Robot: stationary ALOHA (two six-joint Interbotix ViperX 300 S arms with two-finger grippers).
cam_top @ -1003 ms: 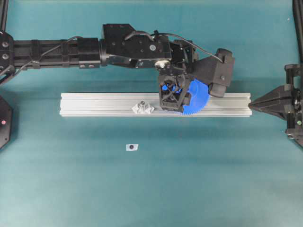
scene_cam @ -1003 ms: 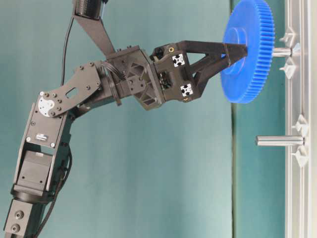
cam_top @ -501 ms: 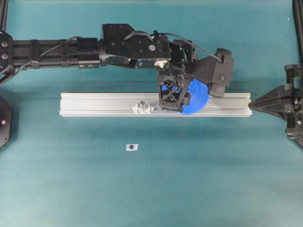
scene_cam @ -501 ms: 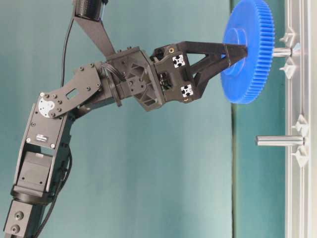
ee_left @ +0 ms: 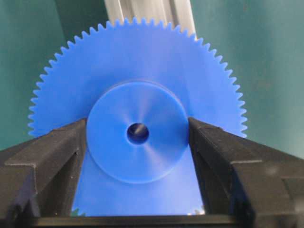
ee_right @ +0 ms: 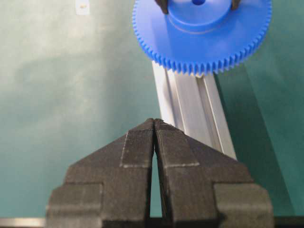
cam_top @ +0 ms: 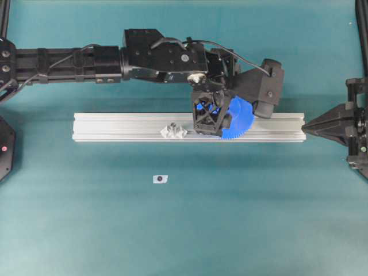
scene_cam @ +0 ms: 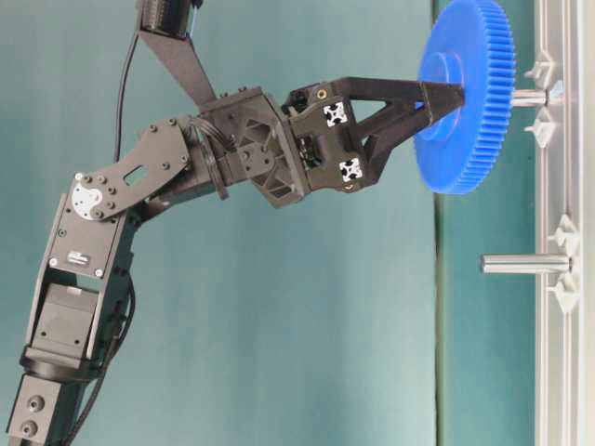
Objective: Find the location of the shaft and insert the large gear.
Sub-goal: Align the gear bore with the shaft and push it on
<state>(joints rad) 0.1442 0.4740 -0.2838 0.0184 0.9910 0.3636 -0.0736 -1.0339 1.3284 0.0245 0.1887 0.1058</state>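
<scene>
- Left wrist view: the left gripper's fingers (ee_left: 57, 152) flank the raised hub (ee_left: 159, 159) of the gear (ee_left: 137, 71), one on each side. They sit right at its edge, and I cannot tell whether they clamp it or stand a hair clear.
- Table-level view: the left gripper (scene_cam: 446, 100) points at the rail (scene_cam: 562, 372), with the gear between it and the rail.
- The gear is threaded on the shaft (scene_cam: 528, 96). A short bare length of shaft shows between the gear and the rail, so the gear looks part-way on, not seated.
- A second, bare peg (scene_cam: 525, 264) stands farther along the rail, well apart from the gear.
- The right gripper (ee_right: 154, 137) has its jaws pressed together, holding nothing. In the overhead view it sits at the rail's end, and contact there cannot be told.
- Step in hand, as I judge it: the insertion itself. The shaft is found and the hole (ee_left: 137, 134) is on it.
- The next move probably calls for letting the gear slide down to the rail, by a straight push along the shaft or by freeing the hub. The fingers should then back off square, without tilting the gear or dragging it back up.
</scene>
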